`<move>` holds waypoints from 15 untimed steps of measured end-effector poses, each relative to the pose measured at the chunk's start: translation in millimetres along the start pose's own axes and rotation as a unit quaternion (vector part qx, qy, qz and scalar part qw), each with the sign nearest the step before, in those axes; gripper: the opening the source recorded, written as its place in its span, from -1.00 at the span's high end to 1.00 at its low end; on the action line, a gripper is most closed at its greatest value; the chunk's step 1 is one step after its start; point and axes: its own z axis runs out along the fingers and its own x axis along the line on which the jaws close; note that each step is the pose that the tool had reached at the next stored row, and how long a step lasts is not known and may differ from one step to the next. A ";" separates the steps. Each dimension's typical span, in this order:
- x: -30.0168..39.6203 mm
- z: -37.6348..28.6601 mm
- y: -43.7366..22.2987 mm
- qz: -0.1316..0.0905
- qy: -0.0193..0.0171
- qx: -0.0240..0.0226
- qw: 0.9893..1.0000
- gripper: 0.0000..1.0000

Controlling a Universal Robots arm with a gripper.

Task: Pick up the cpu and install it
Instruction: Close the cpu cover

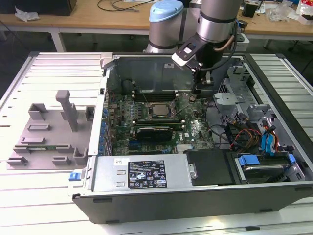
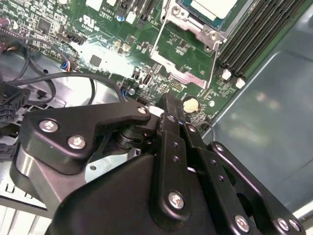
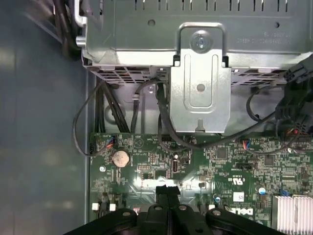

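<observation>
One gripper [image 1: 199,91] hangs inside the open computer case [image 1: 195,200]. Its two fingers [image 3: 162,192] are pressed together with nothing between them, so it carries no load. The tips hover just above the green motherboard [image 3: 220,161], close to the round coin battery [image 3: 120,157].

In the exterior view the cpu [image 1: 159,109] lies at about eight o'clock from the gripper, near it but apart. It sits flat with its silvery top up inside the socket frame [image 2: 188,29], and a thin wire lever [image 2: 215,54] runs along one side. Seated square like that, it reads as already placed — which would explain the empty gripper standing off to one side. I cannot tell whether the lever is latched.

The long dark expansion card [image 1: 154,131] stands at six o'clock from the cpu, just beside it. Farther out at nine o'clock, a grey moulded holder [image 1: 49,132] rests on the slatted counter [image 1: 29,196], likely a parking place for parts.

As for writing, a black-and-white label [image 1: 146,174] sits on the case's near cover and white lettering dots the motherboard; I leave both unread.
</observation>
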 end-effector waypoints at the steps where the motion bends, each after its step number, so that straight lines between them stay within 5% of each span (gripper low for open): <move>1: -0.1 3.1 0.2 0.000 0.000 0.000 1.000 0.79; 6: -0.7 25.5 0.4 0.000 0.000 0.000 1.000 0.79; 9: -0.8 32.4 0.3 0.000 0.000 0.000 1.000 0.79; 15: -0.8 32.8 -2.1 0.000 0.000 0.000 1.000 0.79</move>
